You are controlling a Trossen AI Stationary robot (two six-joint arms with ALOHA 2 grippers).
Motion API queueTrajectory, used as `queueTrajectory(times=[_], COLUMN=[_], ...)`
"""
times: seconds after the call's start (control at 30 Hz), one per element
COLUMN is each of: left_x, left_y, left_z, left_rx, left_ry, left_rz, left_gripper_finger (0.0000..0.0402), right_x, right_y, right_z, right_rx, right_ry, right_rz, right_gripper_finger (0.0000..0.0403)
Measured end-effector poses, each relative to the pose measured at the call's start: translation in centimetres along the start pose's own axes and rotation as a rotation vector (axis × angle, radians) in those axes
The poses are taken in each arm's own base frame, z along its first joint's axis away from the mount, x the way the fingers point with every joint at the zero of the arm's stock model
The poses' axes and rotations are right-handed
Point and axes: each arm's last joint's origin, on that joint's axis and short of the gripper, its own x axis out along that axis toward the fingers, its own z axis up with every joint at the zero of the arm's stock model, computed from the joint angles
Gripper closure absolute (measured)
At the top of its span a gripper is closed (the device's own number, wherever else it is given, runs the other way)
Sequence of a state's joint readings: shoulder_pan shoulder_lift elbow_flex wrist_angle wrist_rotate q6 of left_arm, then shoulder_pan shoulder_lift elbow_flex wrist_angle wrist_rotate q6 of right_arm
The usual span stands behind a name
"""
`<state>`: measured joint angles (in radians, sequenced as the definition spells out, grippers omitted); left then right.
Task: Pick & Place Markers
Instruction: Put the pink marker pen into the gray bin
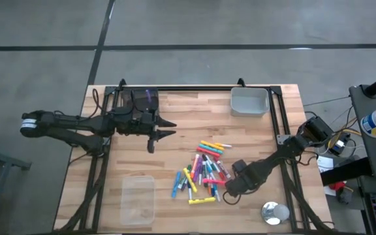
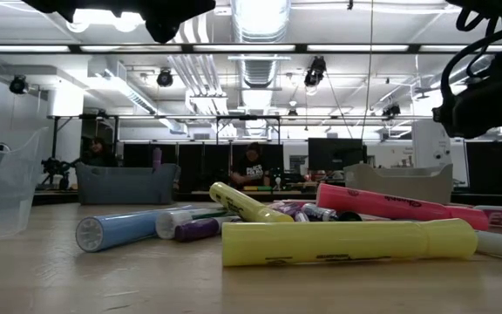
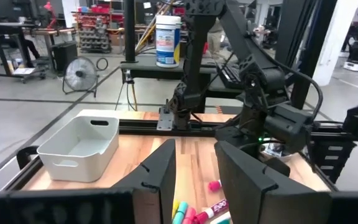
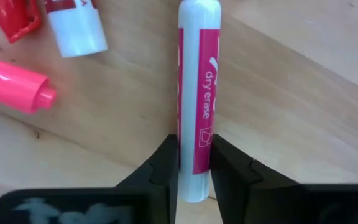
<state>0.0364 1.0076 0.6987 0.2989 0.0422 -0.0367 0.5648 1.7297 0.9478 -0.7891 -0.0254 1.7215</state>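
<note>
Closing on a single pen, the right gripper [image 4: 194,171] has its two fingers [image 4: 160,165] pressed to either side of a white-and-magenta dry-erase marker [image 4: 196,93] that lies flat on the table [image 1: 175,111]; the jaws are nearly together, with only the barrel between them. Contact looks made, though the marker is not yet lifted. Gripping across the barrel, near one end, suits a thin round object: the fingers straddle it squarely so it should not roll away.

From above, the right gripper [image 1: 232,189] sits at the 4 o'clock edge of the pile [image 1: 201,171], where pens lie singly. That edge probably gives clearance for the fingers without disturbing neighbours. The pile, a loose scatter of pink, yellow, blue and green markers, occupies the table's centre, slightly toward 5 o'clock.

A clear bin [image 1: 138,199] rests at 7 o'clock and a grey bin [image 1: 249,102] at 1 o'clock; which one receives the markers cannot be told. A small round metal object [image 1: 275,213] lies near the 5 o'clock corner.

The left gripper [image 1: 162,130] hovers at 10 o'clock, well apart from the pile, its fingers [image 3: 157,171] parted and holding nothing, apparently kept clear of the working arm. People sit at desks in the room beyond.
</note>
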Motion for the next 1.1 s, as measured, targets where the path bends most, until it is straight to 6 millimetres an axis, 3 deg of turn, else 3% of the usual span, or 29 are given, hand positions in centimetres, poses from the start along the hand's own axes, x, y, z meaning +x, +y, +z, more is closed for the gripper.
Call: queueTrajectory(times=[0.5, 1.1], left_x=[0.0, 1.4], left_y=[0.0, -0.1], left_z=[0.1, -1.3], left_rx=[-0.074, -0.175], left_ry=[-0.007, 0.061], left_rz=[0.001, -0.047], left_gripper_finger=[0.0289, 0.0289], right_x=[-1.9, -11.5], right_y=[0.4, 0.3], right_z=[0.6, 2.1], right_rx=[-0.124, -0.260], right_ry=[-0.227, -0.991], right_rz=[0.044, 0.402], right_gripper_finger=[0.0337, 0.0337])
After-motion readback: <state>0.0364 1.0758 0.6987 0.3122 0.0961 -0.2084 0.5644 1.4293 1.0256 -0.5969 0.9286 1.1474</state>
